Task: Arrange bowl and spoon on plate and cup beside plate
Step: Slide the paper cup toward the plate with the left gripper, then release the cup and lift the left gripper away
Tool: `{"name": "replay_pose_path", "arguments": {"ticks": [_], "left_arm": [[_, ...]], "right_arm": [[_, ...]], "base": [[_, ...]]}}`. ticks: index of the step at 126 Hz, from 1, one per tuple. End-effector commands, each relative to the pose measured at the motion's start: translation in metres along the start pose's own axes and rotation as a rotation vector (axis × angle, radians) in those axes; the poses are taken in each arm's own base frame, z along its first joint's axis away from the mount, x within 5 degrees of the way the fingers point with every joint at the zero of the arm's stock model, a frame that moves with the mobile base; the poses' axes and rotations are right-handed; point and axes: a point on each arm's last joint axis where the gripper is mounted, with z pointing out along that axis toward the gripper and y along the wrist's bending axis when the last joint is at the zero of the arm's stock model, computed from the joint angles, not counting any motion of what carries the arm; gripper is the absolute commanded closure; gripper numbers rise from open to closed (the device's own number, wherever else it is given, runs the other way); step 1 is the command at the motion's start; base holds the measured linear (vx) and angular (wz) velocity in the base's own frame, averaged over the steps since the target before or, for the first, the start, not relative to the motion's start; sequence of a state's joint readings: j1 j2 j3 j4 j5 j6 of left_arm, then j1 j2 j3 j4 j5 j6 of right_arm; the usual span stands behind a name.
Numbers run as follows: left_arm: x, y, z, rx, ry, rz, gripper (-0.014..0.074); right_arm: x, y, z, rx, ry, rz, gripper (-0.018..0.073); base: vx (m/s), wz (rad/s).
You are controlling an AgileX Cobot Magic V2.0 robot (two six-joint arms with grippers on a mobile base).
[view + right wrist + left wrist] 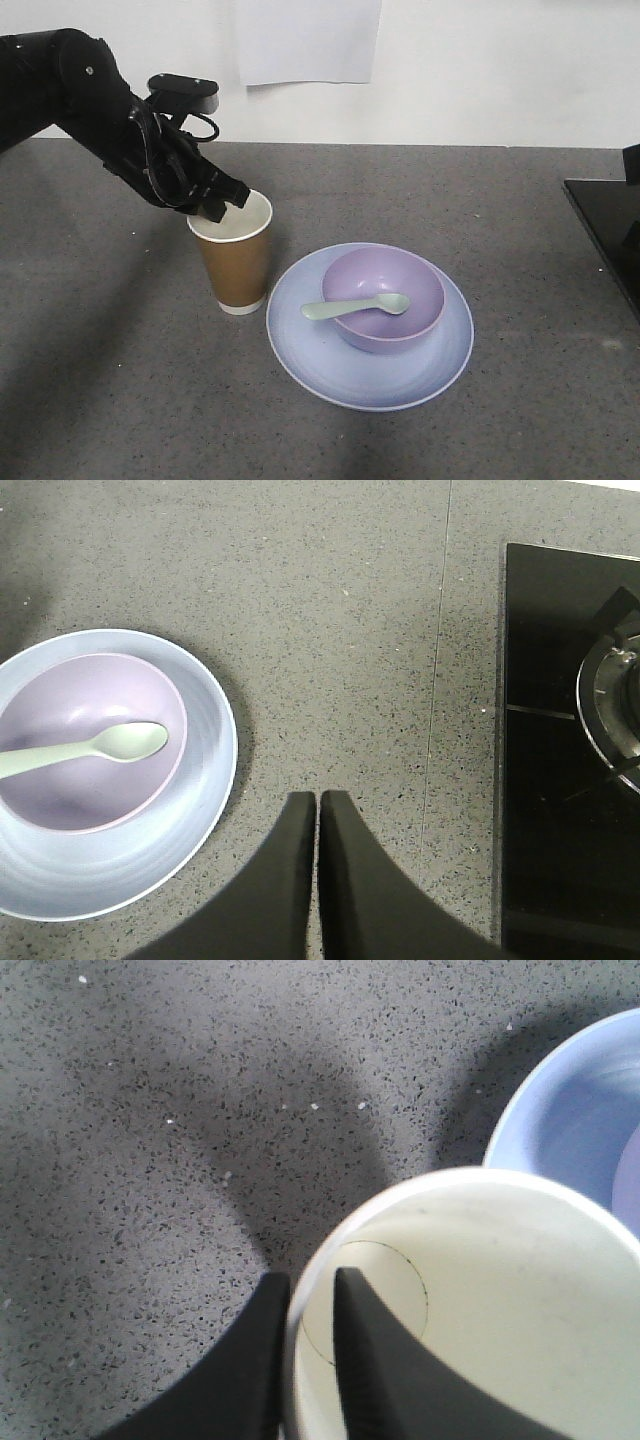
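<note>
The plate (370, 365) lies flat on the grey speckled counter (120, 400), nearest the front camera. The bowl (385, 300) sits upright on the plate, slightly toward its far side. The spoon (355, 307) rests across the bowl rim: scoop inside the bowl, handle projecting over the rim toward the cup.

The cup (236, 260) stands upright on the counter just beside the plate, close to its rim but apart from it.

The left gripper (222, 203) is at the cup's rim. In the left wrist view, one finger (380, 1360) is inside the cup and the other outside, with the cup wall between them.

The right gripper (317, 870) hangs over bare counter between the plate and a black cooktop (560, 750), fingers pressed together, holding nothing.
</note>
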State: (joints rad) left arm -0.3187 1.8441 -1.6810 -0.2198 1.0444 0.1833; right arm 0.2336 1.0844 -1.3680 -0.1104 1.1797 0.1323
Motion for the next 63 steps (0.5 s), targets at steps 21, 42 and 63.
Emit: {"name": "replay_pose_path", "arguments": {"ticks": [21, 42, 63], "left_arm": [[-0.008, -0.008, -0.034, -0.006, -0.114, 0.016, 0.0327], [-0.008, -0.007, -0.048, -0.045, -0.149, 0.022, 0.0316], [-0.006, -0.007, -0.07, -0.095, -0.202, 0.02, 0.0323]], "right_arm": [[-0.008, -0.002, -0.012, 0.006, -0.097, -0.003, 0.0561], [-0.008, -0.002, -0.012, 0.006, -0.097, -0.003, 0.0561], [-0.008, -0.002, -0.012, 0.006, -0.097, -0.003, 0.0561]], "base": [[0.0, 0.0], [0.0, 0.0], [0.0, 0.0]]}}
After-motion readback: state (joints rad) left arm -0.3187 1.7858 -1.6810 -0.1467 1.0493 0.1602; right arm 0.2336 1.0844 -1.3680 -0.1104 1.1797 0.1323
